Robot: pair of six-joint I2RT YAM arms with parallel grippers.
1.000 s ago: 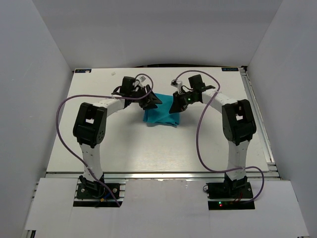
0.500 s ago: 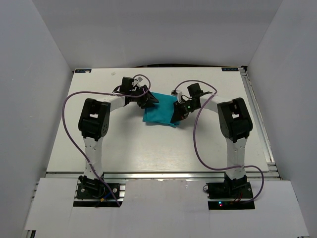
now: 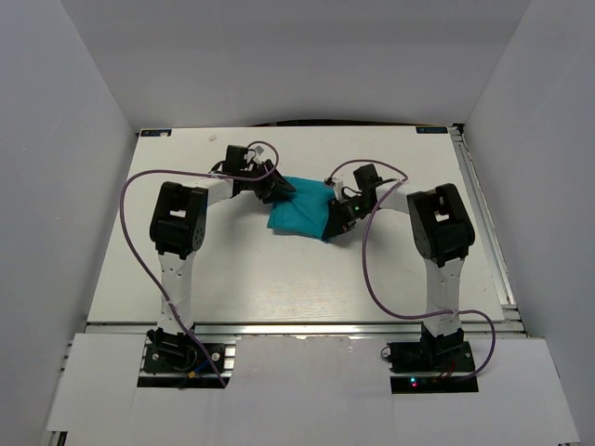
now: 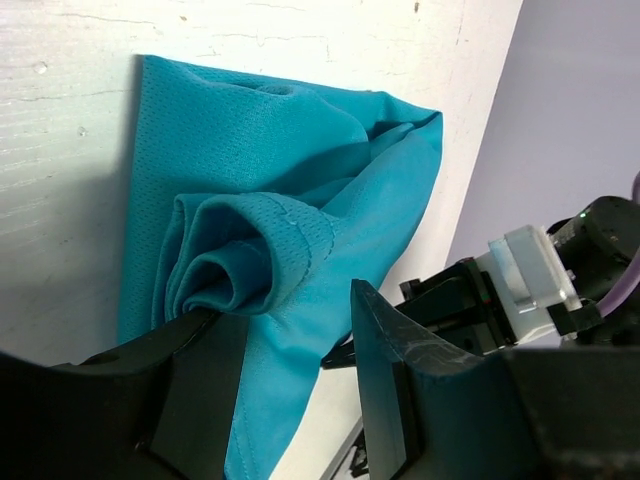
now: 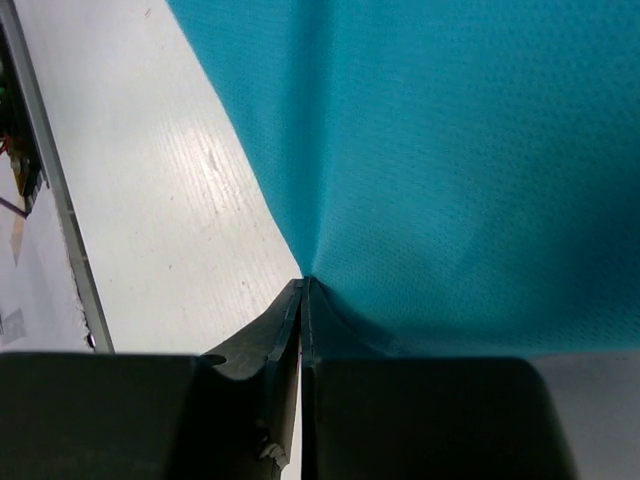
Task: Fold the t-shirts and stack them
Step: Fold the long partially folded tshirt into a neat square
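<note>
A teal t-shirt (image 3: pixel 297 209) lies bunched on a white surface (image 3: pixel 186 260), toward twelve o'clock from its middle. The left gripper (image 4: pixel 290 370) sits at the shirt's ten o'clock corner, its jaws standing apart with loose, curled cloth between them. The right gripper (image 5: pixel 303 300), at the shirt's four o'clock edge, has its jaws pinched together on a fold. From above, the left gripper's tips show dark against the cloth; both grippers' bodies cover the shirt's edges.

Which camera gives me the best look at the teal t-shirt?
The top external view: it alone shows nearly the whole t-shirt. The left wrist view shows a rolled hem close up; the right wrist view, only fabric pinched by the right gripper.
</note>
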